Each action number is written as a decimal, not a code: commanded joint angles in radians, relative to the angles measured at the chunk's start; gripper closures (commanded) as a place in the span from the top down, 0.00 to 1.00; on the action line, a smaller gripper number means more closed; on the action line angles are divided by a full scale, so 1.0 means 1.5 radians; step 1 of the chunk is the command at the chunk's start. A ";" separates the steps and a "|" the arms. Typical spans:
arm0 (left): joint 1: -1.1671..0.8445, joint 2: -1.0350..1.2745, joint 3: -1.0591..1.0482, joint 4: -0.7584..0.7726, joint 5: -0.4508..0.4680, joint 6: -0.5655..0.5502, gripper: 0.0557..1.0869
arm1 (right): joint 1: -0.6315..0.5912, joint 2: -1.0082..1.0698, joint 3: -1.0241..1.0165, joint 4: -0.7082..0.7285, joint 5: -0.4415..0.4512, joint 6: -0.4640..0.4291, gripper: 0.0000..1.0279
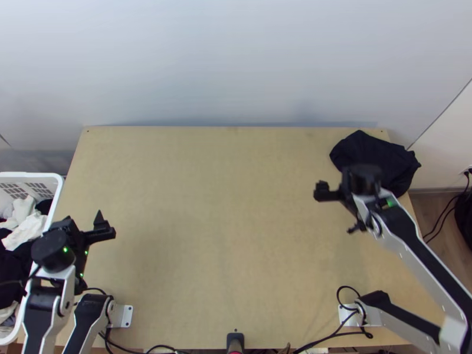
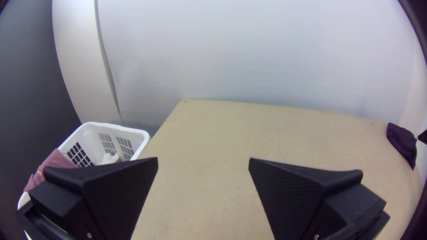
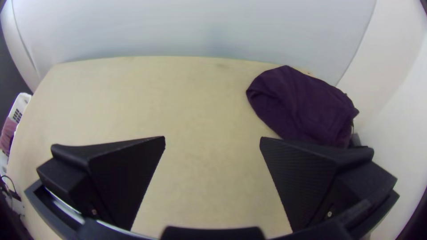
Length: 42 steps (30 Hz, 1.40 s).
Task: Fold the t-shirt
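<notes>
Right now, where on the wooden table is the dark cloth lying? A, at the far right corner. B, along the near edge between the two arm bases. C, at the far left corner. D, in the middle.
A: the dark cloth lies at the far right corner of the wooden table, with the right hand open near it.

T-shirt: dark, plain cloth, bunched in low, compact heap; outline rounded toward middle of table, surface softly creased. Position: far right corner of table, outer part extending past right edge.
</notes>
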 commanded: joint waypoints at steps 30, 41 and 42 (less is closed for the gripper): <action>-0.011 -0.247 -0.192 0.017 0.013 -0.006 0.96 | 0.042 -0.672 -0.474 0.192 0.084 -0.075 0.96; -0.012 -0.247 -0.190 -0.002 0.014 -0.007 0.96 | 0.055 -0.745 -0.506 0.191 0.084 -0.110 0.96; -0.012 -0.247 -0.190 -0.002 0.014 -0.007 0.96 | 0.055 -0.745 -0.507 0.190 0.084 -0.109 0.96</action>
